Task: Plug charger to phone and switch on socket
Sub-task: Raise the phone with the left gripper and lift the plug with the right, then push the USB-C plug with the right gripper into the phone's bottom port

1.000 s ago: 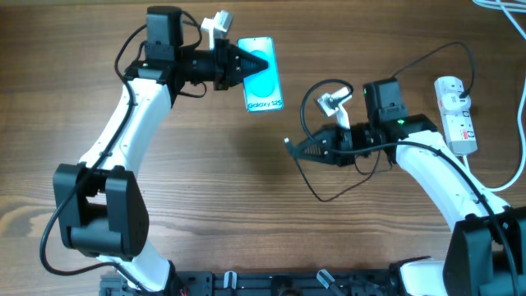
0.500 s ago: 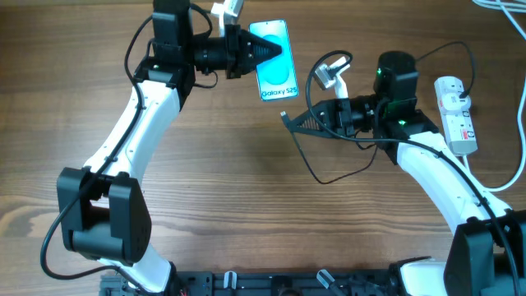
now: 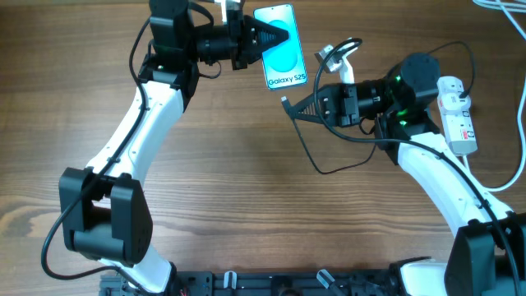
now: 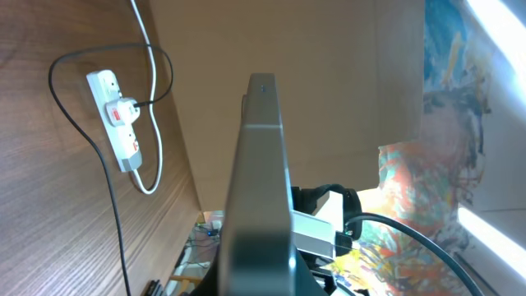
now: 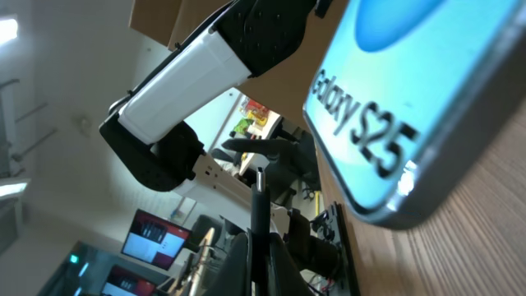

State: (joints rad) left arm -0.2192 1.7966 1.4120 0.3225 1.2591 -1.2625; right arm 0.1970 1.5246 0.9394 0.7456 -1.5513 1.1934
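My left gripper (image 3: 265, 37) is shut on the phone (image 3: 281, 49), a cyan-screened handset with "Galaxy S25" text, held lifted near the table's far edge. In the left wrist view its grey edge (image 4: 259, 173) runs up the middle. My right gripper (image 3: 297, 105) is shut on the charger's black plug (image 3: 286, 102), whose tip points at the phone's lower end, a short gap away. The thin black cable (image 3: 329, 168) loops back to the white socket strip (image 3: 457, 115) at far right. The right wrist view shows the plug tip (image 5: 258, 185) left of the phone (image 5: 411, 99).
The socket strip also shows in the left wrist view (image 4: 117, 123) with a red switch mark and the black cable. Its thick white cord (image 3: 514, 177) curves off the top edge there. A black rail (image 3: 288, 284) runs along the table's near edge.
My left arm has carried the phone right and toward the far edge. My right arm has moved up and back with the plug, staying just below the phone's lower end.
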